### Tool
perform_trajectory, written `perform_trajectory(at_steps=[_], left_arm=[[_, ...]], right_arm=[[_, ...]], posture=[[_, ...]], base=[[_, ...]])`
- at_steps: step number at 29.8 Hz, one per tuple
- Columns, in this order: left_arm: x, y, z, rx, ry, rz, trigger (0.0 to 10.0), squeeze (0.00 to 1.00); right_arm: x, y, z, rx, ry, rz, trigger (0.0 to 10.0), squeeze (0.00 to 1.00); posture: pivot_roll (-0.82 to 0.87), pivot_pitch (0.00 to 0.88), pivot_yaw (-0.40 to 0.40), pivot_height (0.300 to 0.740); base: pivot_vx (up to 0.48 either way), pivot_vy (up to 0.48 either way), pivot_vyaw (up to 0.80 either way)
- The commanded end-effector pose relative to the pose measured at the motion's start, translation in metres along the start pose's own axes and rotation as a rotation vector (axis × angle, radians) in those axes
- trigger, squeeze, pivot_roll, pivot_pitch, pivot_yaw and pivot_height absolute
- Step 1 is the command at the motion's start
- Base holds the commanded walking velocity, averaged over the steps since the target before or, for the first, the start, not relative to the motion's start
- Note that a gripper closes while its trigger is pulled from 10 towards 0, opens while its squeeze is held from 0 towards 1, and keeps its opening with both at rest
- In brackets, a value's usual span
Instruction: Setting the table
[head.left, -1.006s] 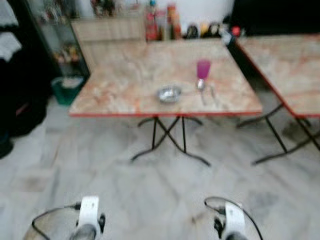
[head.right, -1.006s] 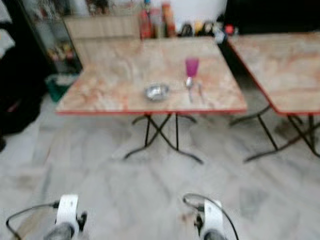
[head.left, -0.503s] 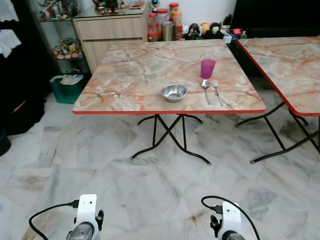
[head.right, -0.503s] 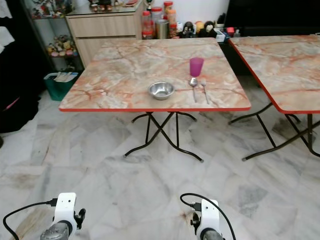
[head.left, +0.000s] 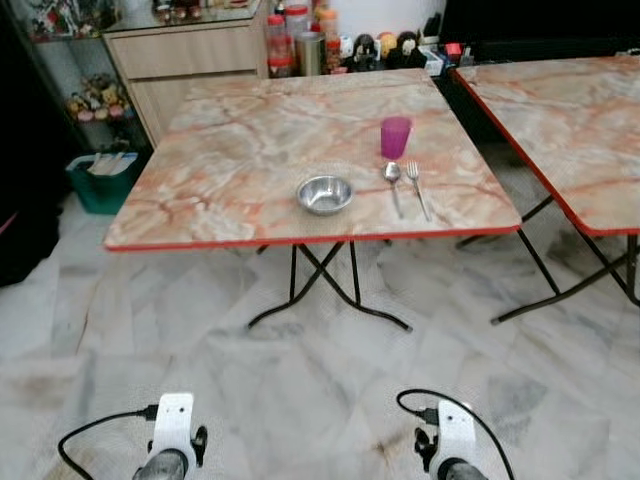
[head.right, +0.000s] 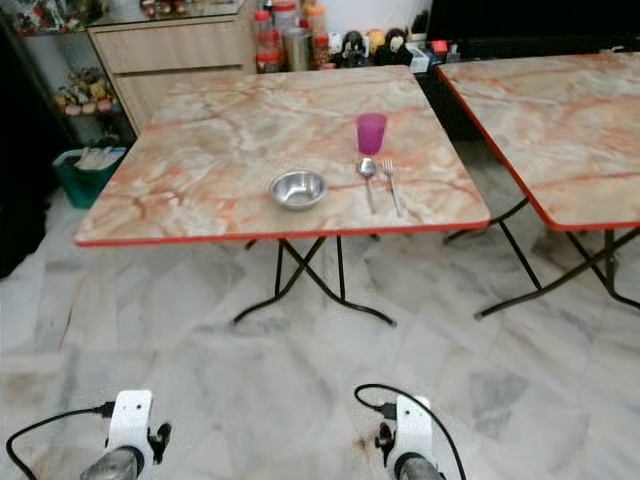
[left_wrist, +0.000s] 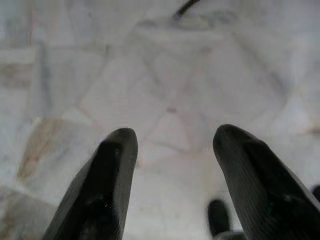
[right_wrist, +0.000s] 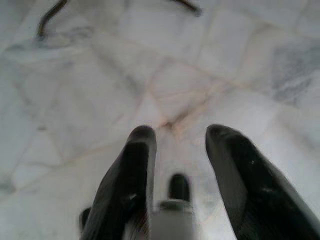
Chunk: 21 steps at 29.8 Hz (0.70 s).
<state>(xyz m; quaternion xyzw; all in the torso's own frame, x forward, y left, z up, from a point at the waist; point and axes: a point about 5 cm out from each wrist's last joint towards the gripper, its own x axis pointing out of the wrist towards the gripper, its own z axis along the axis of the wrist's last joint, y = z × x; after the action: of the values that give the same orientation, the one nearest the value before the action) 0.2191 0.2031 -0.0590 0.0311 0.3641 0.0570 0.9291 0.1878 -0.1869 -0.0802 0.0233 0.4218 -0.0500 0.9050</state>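
Both arms hang low over the pale marble-tile floor. From its wrist camera the left gripper holds nothing, its two black fingers parted with bare tile showing between them; the right gripper is likewise spread and holds nothing.

Ahead stands a square folding table with an orange-veined marble top and red edge on crossed black legs. Going left to right along its near side: a small round steel bowl; then a metal spoon and a metal fork lying side by side, close together, handles toward the robot. An upright magenta plastic cup stands just behind the spoon's bowl. Further right is a second table of the same marble.
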Motion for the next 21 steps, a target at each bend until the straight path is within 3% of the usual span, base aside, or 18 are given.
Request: perform_trajectory(at_steps=[1,5,21], left_arm=[[-0.0004,0.0071,-0.0009,0.021,0.004,0.013,10.0,0.00],[-0.0004,0.0068,-0.0007,0.014,0.003,0.014,10.0,0.00],[-0.0016,0.0070,-0.0050,0.006,0.015,0.022,10.0,0.00]], right_arm=[[0.0015,0.0032,0.0052,0.013,-0.009,0.005,10.0,0.00],[0.0016,0.0022,0.0055,0.019,-0.007,0.002,10.0,0.00],[0.0009,0.0015,0.0035,0.003,-0.008,0.000,10.0,0.00]], posture=[[0.04,0.000,0.048,0.740],[0.04,0.000,0.044,0.740],[0.04,0.000,0.038,0.740]], base=[[0.281,0.000,0.00],[0.280,0.000,-0.57],[0.278,0.000,0.00]])
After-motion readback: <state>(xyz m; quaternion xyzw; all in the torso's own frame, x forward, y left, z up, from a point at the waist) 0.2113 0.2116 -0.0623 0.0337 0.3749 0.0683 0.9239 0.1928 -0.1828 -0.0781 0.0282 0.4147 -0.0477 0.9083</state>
